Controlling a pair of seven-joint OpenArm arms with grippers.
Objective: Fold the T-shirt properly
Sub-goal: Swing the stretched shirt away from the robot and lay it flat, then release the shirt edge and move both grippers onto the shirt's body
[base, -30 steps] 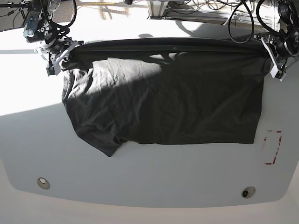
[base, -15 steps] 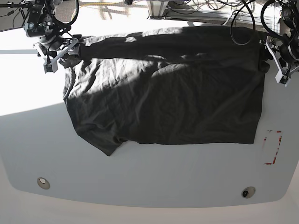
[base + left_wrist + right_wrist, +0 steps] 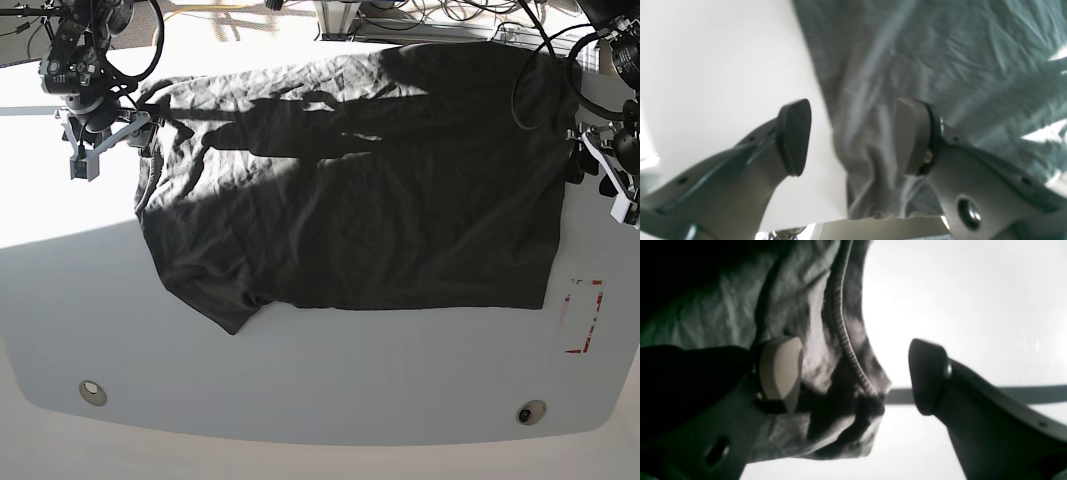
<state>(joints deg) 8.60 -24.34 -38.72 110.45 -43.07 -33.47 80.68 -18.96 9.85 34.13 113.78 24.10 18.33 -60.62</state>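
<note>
While the T-shirt (image 3: 350, 180) lies spread flat and wrinkled across the far half of the white table (image 3: 320, 380), both grippers hold nothing: the left gripper (image 3: 853, 136) stands part open over its edge, the right gripper (image 3: 857, 373) wide open beside its ribbed collar.

This looks like a robotics lab or test room. A broad, bare white counter (image 3: 320, 400) with a rounded front edge carries the work, with two small round fittings (image 3: 92, 391) set into it near the front and a red marked outline (image 3: 585, 315) on its surface, below the left pincer (image 3: 612, 190). Beyond the counter's far edge, behind both pincers, lie loose black cables (image 3: 440, 15) and metal frame legs (image 3: 340, 18) on a sunlit floor. Cabled robot arms stand at both far corners.
</note>
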